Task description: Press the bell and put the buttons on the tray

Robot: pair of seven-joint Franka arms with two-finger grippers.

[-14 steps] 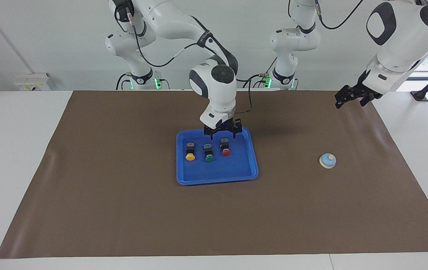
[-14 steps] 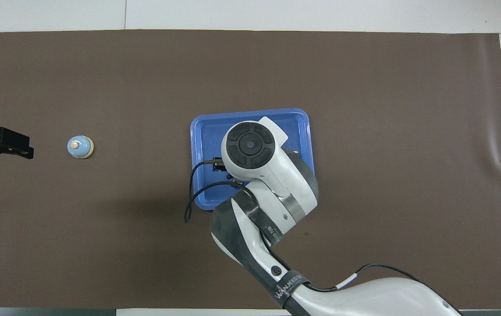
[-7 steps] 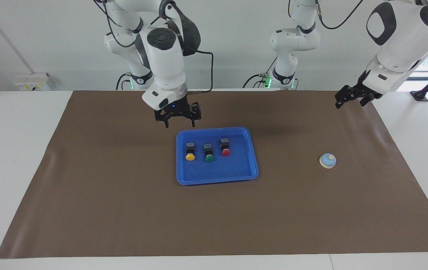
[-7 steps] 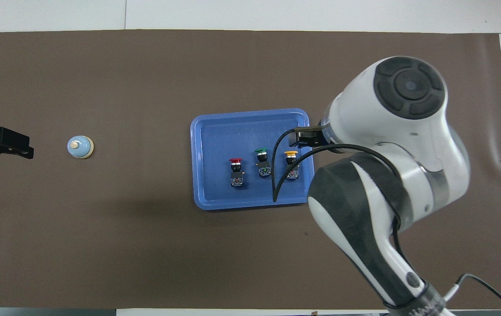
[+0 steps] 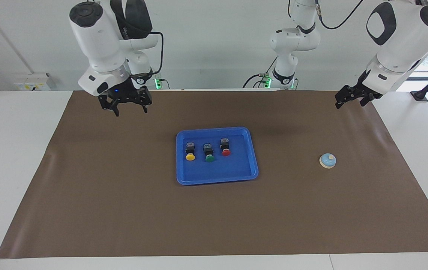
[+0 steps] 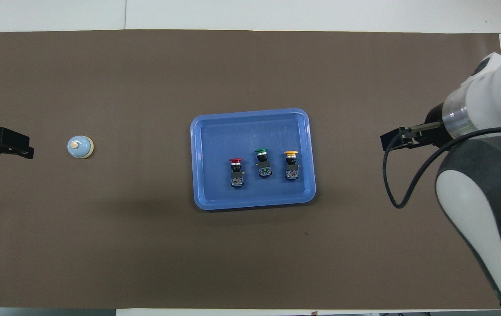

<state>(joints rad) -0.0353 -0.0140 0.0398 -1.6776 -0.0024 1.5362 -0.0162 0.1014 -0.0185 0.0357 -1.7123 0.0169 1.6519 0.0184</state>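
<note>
All three buttons [image 5: 207, 150] sat on the blue tray [image 5: 249, 170], your right gripper [image 5: 128, 109] and left gripper [image 5: 353, 98] were spread wide and empty, so you needed only to park clear of the tray, leaving the bell [image 5: 327, 160] alone.

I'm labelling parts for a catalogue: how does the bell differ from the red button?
The bell is a light blue dome on a cream base; the red button has a black body and a round red cap. The bell stands upright on the brown mat; the red button lies on its side in the tray. Both are small, and no gripper touches either.
</note>
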